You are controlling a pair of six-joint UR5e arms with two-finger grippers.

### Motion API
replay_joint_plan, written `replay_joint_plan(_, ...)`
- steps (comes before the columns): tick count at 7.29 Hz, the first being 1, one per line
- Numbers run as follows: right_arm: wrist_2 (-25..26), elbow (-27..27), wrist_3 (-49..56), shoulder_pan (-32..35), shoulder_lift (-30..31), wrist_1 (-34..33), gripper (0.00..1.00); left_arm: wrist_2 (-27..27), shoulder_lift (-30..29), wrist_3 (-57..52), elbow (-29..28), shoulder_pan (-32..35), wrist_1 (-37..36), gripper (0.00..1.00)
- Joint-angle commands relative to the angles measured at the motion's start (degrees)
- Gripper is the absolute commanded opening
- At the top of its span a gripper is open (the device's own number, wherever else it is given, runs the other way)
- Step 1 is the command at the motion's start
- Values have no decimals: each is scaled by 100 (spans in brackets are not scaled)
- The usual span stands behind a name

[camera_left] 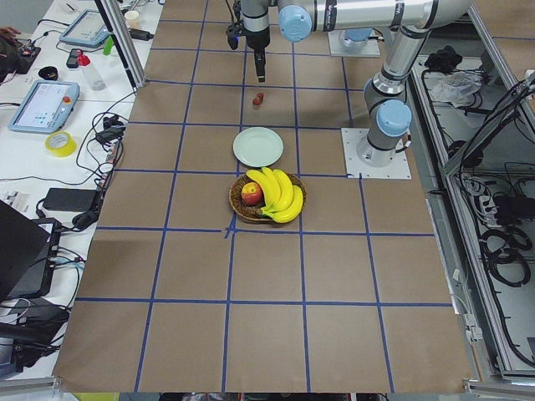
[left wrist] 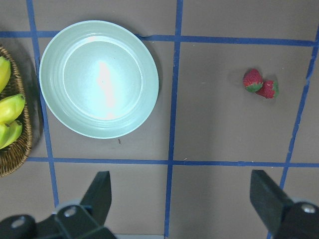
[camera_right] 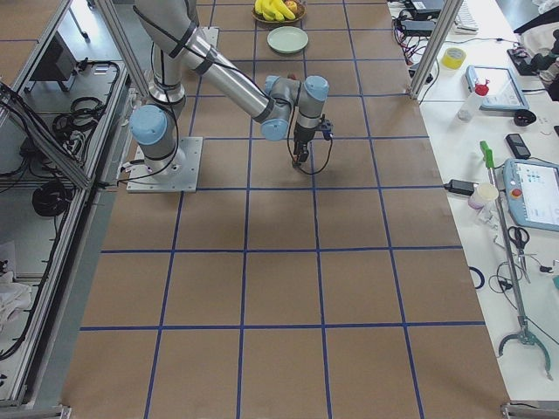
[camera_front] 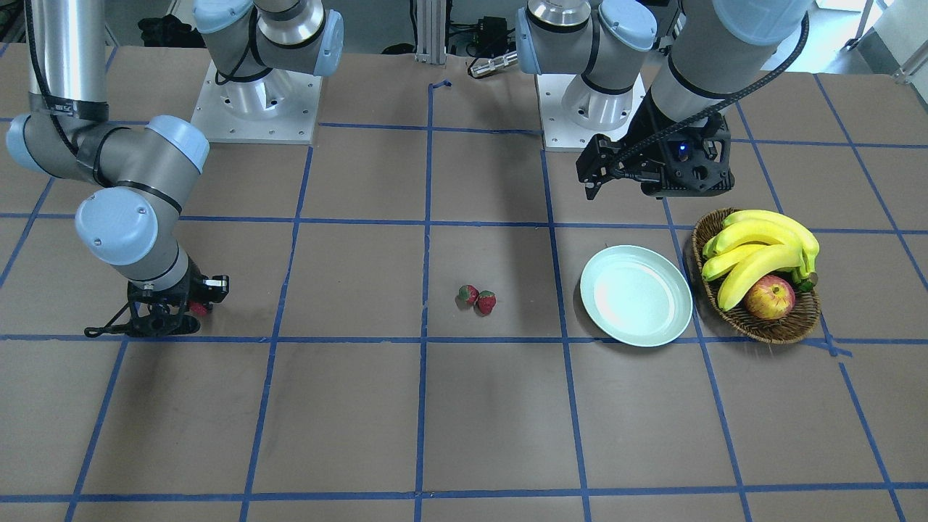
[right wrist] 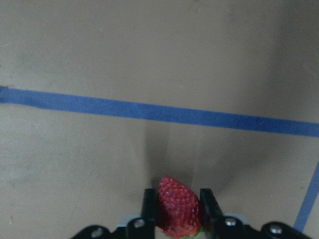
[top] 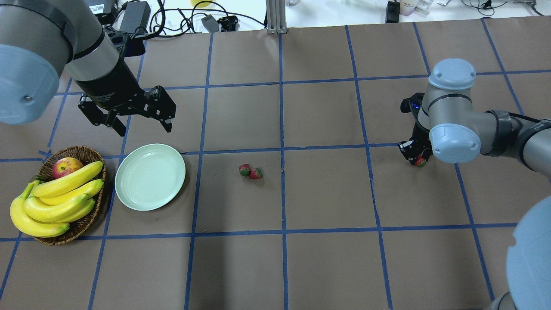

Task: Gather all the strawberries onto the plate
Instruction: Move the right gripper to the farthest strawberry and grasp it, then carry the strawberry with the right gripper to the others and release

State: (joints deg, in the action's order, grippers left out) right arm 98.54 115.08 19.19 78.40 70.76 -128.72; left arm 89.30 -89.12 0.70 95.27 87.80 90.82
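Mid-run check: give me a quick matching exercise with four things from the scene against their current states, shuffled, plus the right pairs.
Things:
1. plate
2. pair of strawberries
3. third strawberry
4. left pincer

States:
A. gripped by the shut right pincer
B. open, holding nothing
C. empty
D. lying side by side on the table

Pairs: 1-C, 2-D, 3-A, 4-B

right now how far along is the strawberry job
Nothing is done yet: the plate is empty. In hand: the right gripper is shut on one strawberry. Left to do: two strawberries lying together on the table; the left gripper hangs open by the plate.
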Motion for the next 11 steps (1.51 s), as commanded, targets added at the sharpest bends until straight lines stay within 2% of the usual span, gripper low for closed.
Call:
replay_joint_plan(1,-132,-274,-186,69,51,144,12,0,0,0,0,0,6,100)
replay_joint_plan(2,-708,-633,-649,392,104,685,12,-9,0,0,0,0,-3,100)
replay_joint_plan(3,-992,-941,-1367,865,78,960,12,-9,0,0,-9,0,-3,100)
replay_joint_plan(4,-1151,-1031,-2001,1313,61,945,12,0,0,0,0,0,6,100)
replay_joint_plan(5,-1553,-1215,-2399,1840,-53,902,12,0,0,0,0,0,6,100)
replay_joint_plan(7,-1899,-2107,-4276,2948,-709,665,12,-9,-8,0,0,0,6,100)
replay_joint_plan(8,-2083,-2635,-4484,3205,-1113,664,13,0,-9,0,0,0,6,100)
replay_joint_plan(9,-2302,-2884,-4625,3277,-1309,664,13,0,-9,0,0,0,6,100)
replay_joint_plan(11,-2401,-2860,-4679,3418,-1398,655,12,0,-8,0,0,0,6,100)
